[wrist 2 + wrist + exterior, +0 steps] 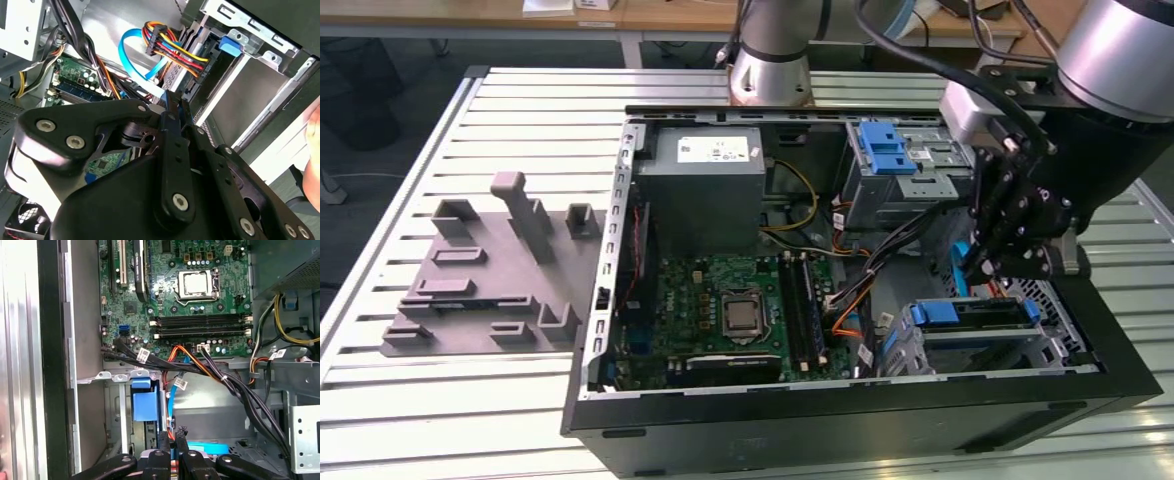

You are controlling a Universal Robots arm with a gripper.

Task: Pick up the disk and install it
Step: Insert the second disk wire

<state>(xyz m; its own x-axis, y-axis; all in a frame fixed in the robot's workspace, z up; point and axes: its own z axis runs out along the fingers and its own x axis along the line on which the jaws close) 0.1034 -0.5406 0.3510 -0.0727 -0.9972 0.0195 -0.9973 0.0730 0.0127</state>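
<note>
Blue carrier frame (971, 313), green motherboard (720, 300), black gripper (1014, 262).

- A robotics lab or workshop.
- An open computer case (854, 400) lies on a slatted metal desk (440, 390).
- A grey moulded fixture (480, 285) sits beside it.
- Wooden desks (454, 12) stand behind, near the arm's base (767, 75).

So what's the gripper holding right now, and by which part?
The gripper seems to pinch the light-blue cable near its connector end.
</note>
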